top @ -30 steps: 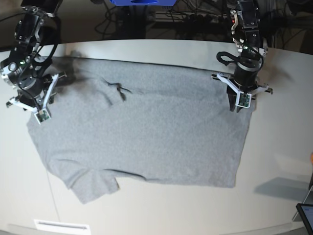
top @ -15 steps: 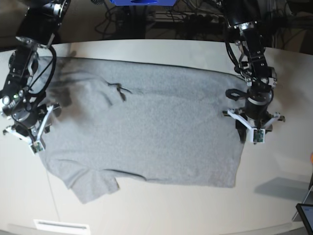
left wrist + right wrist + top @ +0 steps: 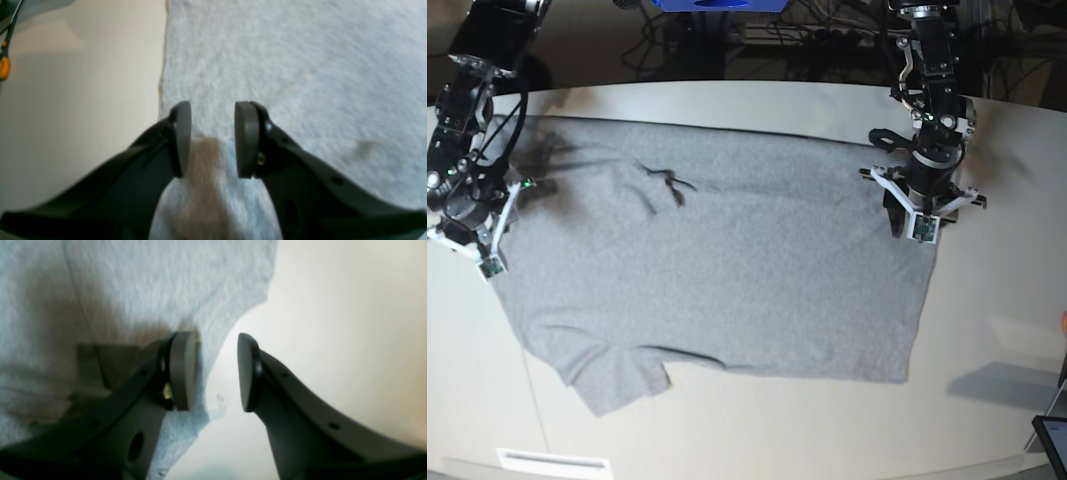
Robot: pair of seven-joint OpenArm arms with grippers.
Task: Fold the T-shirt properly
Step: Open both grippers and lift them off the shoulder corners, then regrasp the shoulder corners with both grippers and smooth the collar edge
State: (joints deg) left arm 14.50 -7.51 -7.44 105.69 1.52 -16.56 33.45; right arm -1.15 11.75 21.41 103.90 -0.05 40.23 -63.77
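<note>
Grey T-shirt (image 3: pixel 717 260) spread flat on the pale surface (image 3: pixel 987 340), both arms at its side edges, jaws parted, nothing held.

Left wrist view: left gripper (image 3: pixel 213 140) over the shirt just inside its straight edge, jaws apart with bare cloth in the gap, nothing gripped; open surface past the edge, orange bit (image 3: pixel 4 68) at far left.
Right wrist view: right gripper (image 3: pixel 213 373) straddles the shirt's curved edge, one pad (image 3: pixel 181 370) over cloth, the other over bare surface; jaws apart, holding nothing.
Base view: shirt plain side up, sleeve at the bottom left, small wrinkle near the collar; free room below and right. Cables (image 3: pixel 827 40) behind the far rim, dark device corner (image 3: pixel 1052 440) bottom right, well apart.
</note>
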